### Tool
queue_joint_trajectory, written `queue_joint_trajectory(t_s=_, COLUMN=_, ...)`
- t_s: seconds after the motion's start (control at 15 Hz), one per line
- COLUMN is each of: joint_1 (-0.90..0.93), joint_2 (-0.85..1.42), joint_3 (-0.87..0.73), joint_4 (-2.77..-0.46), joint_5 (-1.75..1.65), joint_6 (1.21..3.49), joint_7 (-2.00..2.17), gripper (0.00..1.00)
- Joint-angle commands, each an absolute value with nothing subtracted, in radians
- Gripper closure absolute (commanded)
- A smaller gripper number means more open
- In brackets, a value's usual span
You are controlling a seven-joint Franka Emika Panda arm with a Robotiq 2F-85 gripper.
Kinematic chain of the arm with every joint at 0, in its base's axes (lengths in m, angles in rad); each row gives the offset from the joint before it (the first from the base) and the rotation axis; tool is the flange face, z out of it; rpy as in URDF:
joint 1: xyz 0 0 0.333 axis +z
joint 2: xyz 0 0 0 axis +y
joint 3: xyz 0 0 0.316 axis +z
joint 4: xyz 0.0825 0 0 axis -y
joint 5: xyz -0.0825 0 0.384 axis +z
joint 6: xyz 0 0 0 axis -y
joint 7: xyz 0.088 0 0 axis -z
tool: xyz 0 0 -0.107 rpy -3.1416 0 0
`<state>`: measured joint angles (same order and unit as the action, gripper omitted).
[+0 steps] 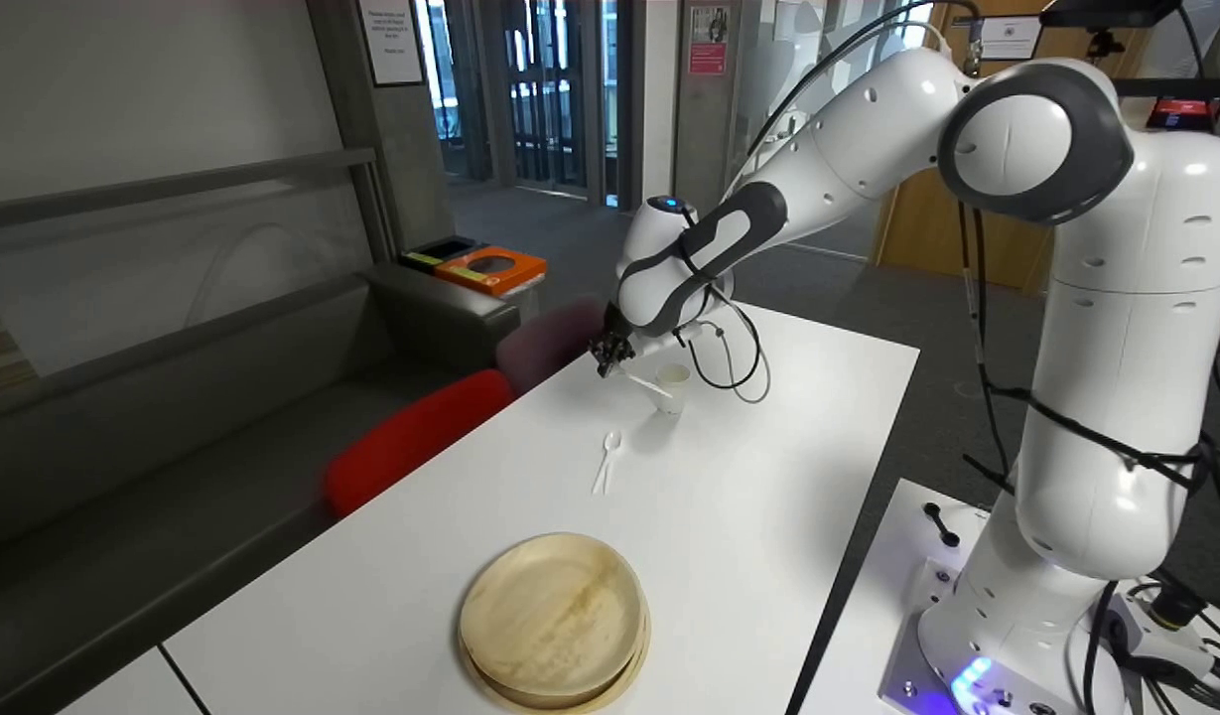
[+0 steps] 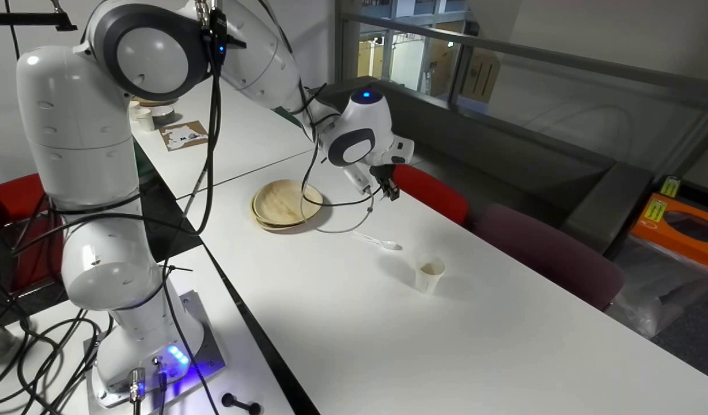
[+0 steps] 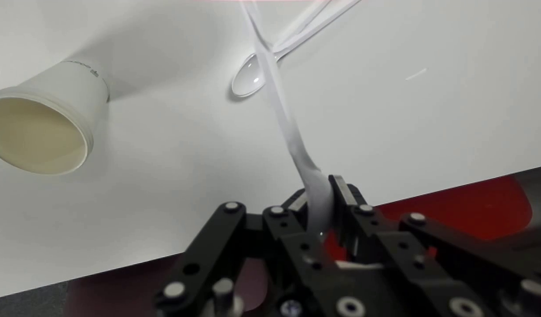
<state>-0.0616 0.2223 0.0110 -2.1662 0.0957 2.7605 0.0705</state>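
My gripper (image 3: 319, 198) is shut on a white plastic spoon (image 3: 282, 105), pinching it at the bowl end while its long handle reaches away over the table. In an exterior view the gripper (image 1: 612, 356) hovers above the table's far edge, with the held spoon's handle (image 1: 646, 382) overlapping the white paper cup (image 1: 673, 389). That cup (image 3: 68, 92) stands upright to the left in the wrist view and looks bare inside. Under the held handle lies a loose white spoon (image 3: 249, 78) with a second handle beside it. The held spoon can be made out near the gripper (image 2: 389, 190) in an exterior view.
Stacked round wooden plates (image 1: 555, 611) sit on the white table. A red chair (image 1: 416, 437) and a purple chair (image 2: 546, 253) stand along its edge, before a dark sofa (image 1: 173, 427). Cables (image 2: 336, 230) loop below the arm. An orange-topped bin (image 1: 490, 268) stands beyond.
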Motion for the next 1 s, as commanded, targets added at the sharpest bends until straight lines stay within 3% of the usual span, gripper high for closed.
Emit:
queue_joint_trajectory(t_s=0.0, joint_1=-0.030, joint_2=0.245, joint_3=-0.027, joint_4=-2.155, joint_5=0.074, joint_6=2.809, joint_7=0.161, gripper=0.98)
queue_joint_trajectory(t_s=0.93, joint_1=0.229, joint_2=0.533, joint_3=-0.350, joint_4=-1.916, joint_5=0.052, joint_6=2.830, joint_7=1.036, gripper=0.98)
